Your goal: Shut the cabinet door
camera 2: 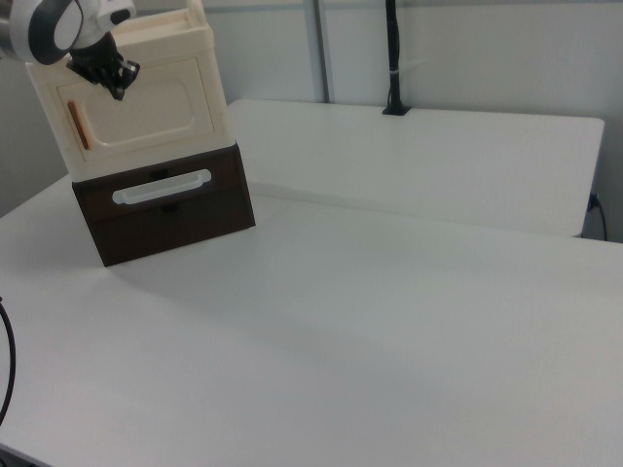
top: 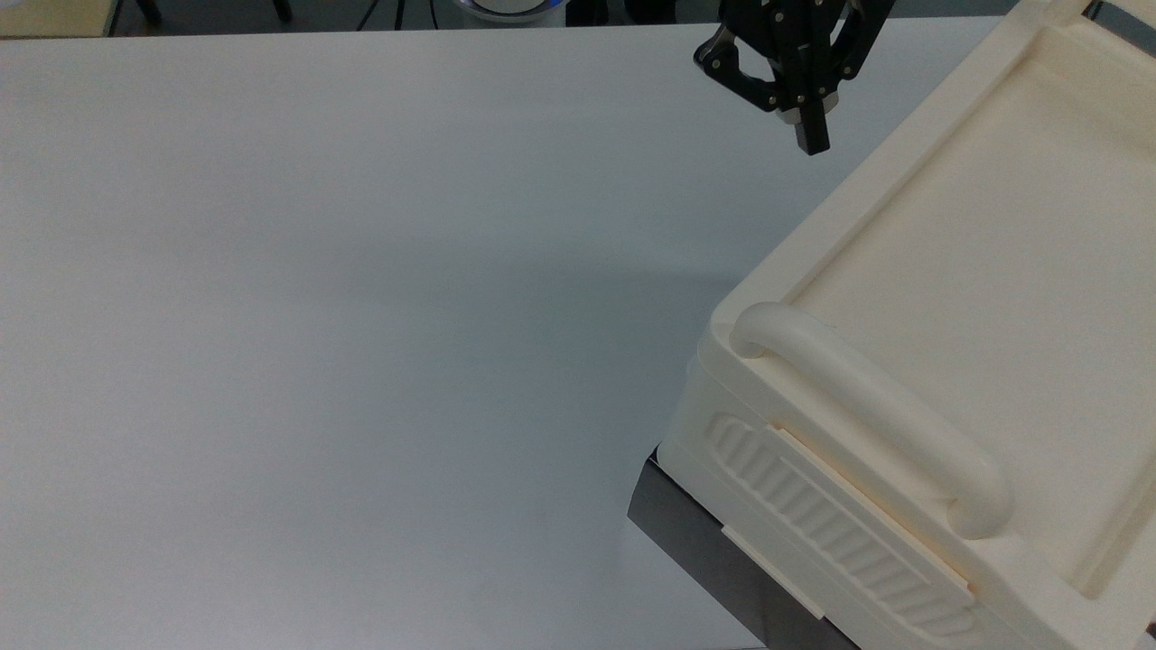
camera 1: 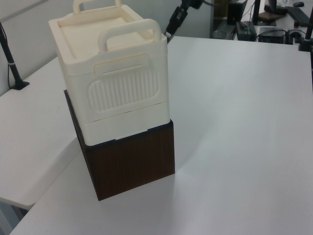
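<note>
The cream cabinet (camera 1: 112,83) stands on a dark brown box (camera 1: 129,161), and both are on the white table (top: 361,316). In the right view the door (camera 2: 141,112) lies flat in the front of the cabinet, closed, with a thin orange handle (camera 2: 78,126) at the right view's left edge of the door. Under the door, the front of the box has a long white handle (camera 2: 161,187).

The gripper (top: 813,140) is black and hangs close to the upper part of the door. In the right view it is just in front of the door, near its top corner on the right view's left; I cannot tell whether it touches. In the top view the fingers come together to one narrow tip, so the gripper looks closed and it holds nothing. In the left view the gripper shows just behind the top corner of the cabinet, on the left view's right.

On top of the cabinet there are two curved handles; the nearer one (camera 1: 129,32) is well visible in the left view. One side wall of the cabinet has a panel with ribs (camera 1: 122,90). A black pole (camera 2: 392,58) stands at the far edge of the table in the right view.
</note>
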`<act>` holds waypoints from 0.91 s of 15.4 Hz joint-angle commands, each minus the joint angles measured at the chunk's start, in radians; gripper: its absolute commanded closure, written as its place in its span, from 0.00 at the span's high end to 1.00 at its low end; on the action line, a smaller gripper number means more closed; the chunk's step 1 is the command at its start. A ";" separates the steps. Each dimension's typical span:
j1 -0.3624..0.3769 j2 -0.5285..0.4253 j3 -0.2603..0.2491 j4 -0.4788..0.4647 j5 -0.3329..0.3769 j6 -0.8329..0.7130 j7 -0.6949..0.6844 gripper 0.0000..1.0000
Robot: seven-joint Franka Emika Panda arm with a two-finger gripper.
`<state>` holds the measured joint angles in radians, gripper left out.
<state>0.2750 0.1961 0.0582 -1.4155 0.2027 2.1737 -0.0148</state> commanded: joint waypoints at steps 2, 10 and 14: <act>-0.026 -0.033 -0.021 -0.036 -0.096 -0.245 -0.025 0.00; -0.167 -0.118 -0.057 -0.098 -0.262 -0.540 -0.024 0.00; -0.226 -0.162 -0.057 -0.155 -0.287 -0.558 -0.024 0.00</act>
<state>0.0696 0.1014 -0.0023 -1.4817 -0.0514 1.6354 -0.0300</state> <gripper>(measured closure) 0.991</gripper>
